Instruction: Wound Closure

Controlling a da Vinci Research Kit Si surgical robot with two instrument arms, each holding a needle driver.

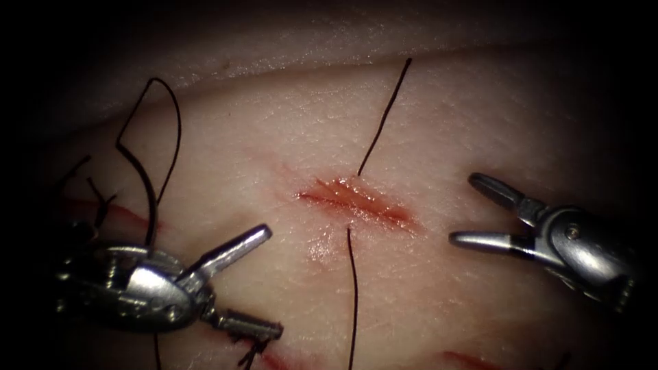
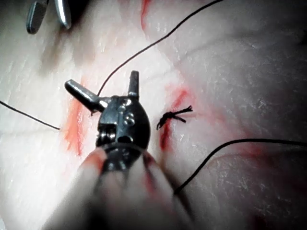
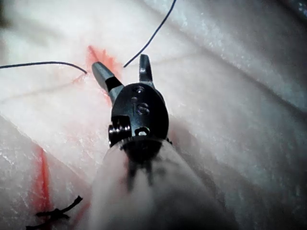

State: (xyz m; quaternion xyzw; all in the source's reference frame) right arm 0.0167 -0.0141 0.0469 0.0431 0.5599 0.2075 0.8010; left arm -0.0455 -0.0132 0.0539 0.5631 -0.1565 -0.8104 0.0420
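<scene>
Both wide open, holding nothing: left tool (image 1: 264,281) and right tool (image 1: 466,209) flanking the cut (image 1: 356,202), thread (image 1: 353,294) crossing it.

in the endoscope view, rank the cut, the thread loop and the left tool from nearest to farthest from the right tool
From the right tool, jaws open and empty:
1. The cut, mid-tissue, to its left.
2. The left tool, jaws open and empty, left of the cut and lower.
3. The thread loop, far left, above the left tool.
</scene>
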